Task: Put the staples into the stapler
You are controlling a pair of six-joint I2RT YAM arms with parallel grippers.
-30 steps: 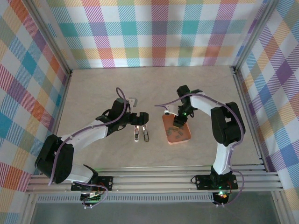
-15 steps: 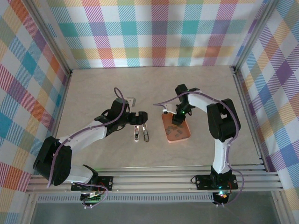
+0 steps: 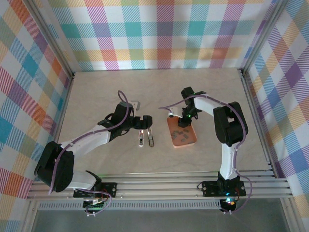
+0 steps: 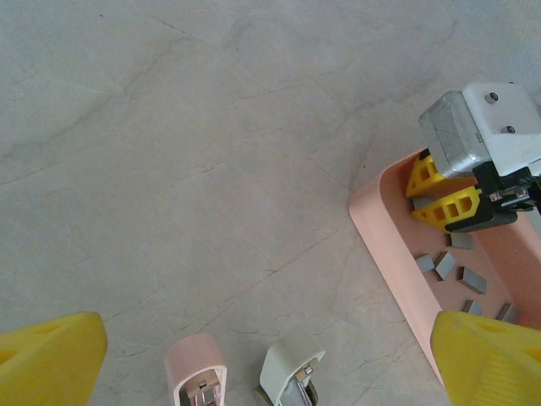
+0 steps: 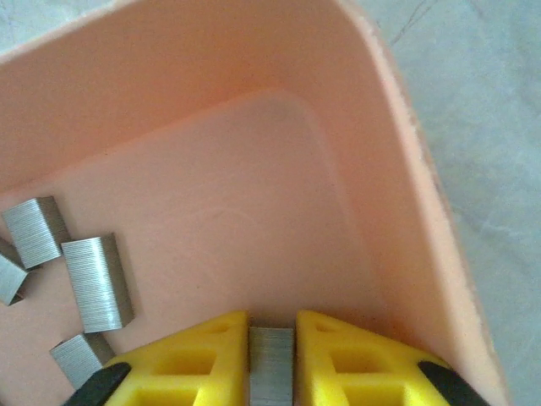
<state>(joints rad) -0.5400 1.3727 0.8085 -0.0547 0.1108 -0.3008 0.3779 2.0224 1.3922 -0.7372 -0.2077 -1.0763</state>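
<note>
Staples lie loose in a pink tray on the surface. From above, the stapler sits well left of the tray, beside a pink twin. The left jaws hang spread over that pair, probably waiting to steady the stapler. The right jaws dip into the tray's far end; a second ago that arm stood a little higher (the left has barely stirred).

The left wrist view has both staplers' noses between its wide-apart fingers, the tray off to the right.

The right wrist view has the right jaws pinching one strip near the tray's corner, clear of the others so it can lift out alone.
</note>
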